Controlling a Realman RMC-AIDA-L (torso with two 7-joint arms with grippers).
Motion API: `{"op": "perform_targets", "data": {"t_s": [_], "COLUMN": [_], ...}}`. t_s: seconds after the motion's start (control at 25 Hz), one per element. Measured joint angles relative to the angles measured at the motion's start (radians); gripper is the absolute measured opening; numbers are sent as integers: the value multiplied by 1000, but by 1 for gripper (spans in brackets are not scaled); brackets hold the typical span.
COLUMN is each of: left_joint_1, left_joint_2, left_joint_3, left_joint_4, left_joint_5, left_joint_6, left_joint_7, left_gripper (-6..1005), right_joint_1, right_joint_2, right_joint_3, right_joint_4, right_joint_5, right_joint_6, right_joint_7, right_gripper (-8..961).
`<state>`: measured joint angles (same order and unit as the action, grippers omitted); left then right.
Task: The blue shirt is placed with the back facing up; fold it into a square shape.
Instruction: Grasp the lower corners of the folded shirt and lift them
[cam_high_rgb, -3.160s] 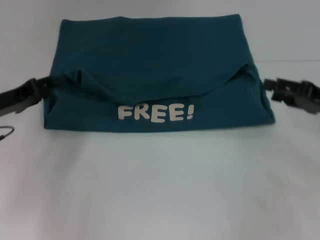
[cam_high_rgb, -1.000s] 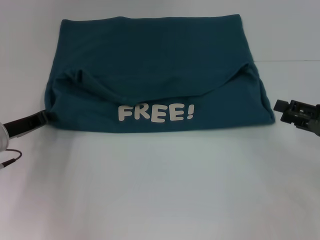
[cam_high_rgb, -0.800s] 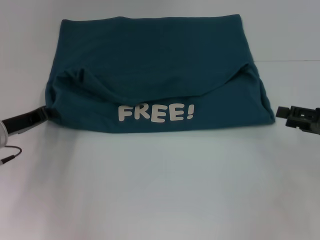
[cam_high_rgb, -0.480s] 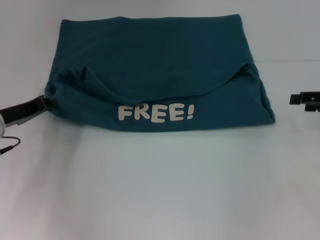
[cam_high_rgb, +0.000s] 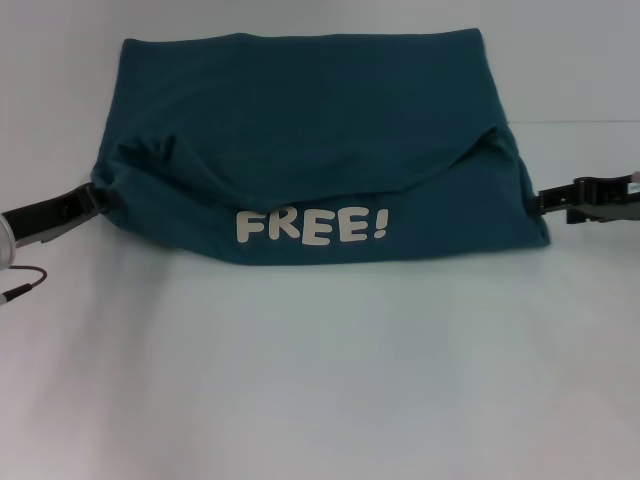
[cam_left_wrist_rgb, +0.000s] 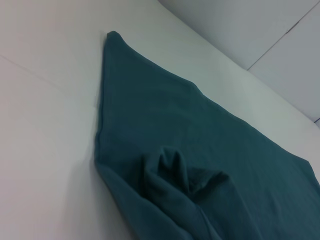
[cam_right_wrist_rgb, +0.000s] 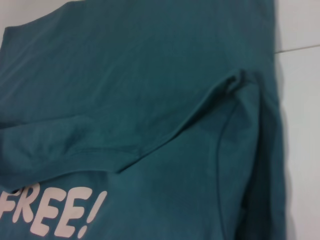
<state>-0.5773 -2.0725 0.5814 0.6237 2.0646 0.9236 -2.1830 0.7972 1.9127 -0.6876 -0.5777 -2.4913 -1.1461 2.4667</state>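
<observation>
The blue shirt (cam_high_rgb: 300, 110) lies folded into a wide band on the white table, its folded-over near flap showing a white "FREE!" print (cam_high_rgb: 310, 226). My left gripper (cam_high_rgb: 92, 198) is at the shirt's near left corner, shut on the cloth, and that corner is drawn up off the table. My right gripper (cam_high_rgb: 545, 202) reaches in low from the right and touches the shirt's right edge. The left wrist view shows the shirt (cam_left_wrist_rgb: 200, 140) with a bunched fold. The right wrist view shows the shirt (cam_right_wrist_rgb: 150, 75) and its print (cam_right_wrist_rgb: 50, 210).
The white table (cam_high_rgb: 320, 380) stretches in front of the shirt. A thin cable (cam_high_rgb: 22, 285) hangs by my left arm at the left edge. A table seam (cam_high_rgb: 580, 122) runs behind the right gripper.
The left gripper took the shirt's near left corner and drew it up and back. The right gripper pulled away to the right, then came back in to the shirt's right edge.
</observation>
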Motion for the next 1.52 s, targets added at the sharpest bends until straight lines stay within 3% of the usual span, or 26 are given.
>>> {"op": "perform_targets", "data": {"t_s": [0.88, 1.08, 1.32, 1.44, 1.52], "left_joint_1": [-7, -7, -7, -7, -7], "left_joint_2": [-1, -1, -1, -1, -1], "left_joint_3": [0, 0, 0, 0, 0], "left_joint_4": [-4, -4, -6, -6, -6], "left_joint_5": [-1, -2, -1, -1, -1], "left_joint_6": [-9, -10, -11, -11, -11], "left_joint_7": [-1, -1, -1, -1, -1], "left_gripper": [20, 21, 22, 22, 22], "right_joint_1": [42, 42, 42, 41, 39], "right_joint_2": [65, 68, 64, 63, 63], "right_joint_3": [-95, -97, -98, -98, -98], "right_joint_4": [95, 89, 89, 91, 89], "right_joint_5": [-6, -5, -6, -7, -6], "right_joint_6": [219, 220, 227, 227, 223], "right_joint_7": [13, 4, 3, 3, 3], "right_gripper": [711, 613, 383, 157, 132]}}
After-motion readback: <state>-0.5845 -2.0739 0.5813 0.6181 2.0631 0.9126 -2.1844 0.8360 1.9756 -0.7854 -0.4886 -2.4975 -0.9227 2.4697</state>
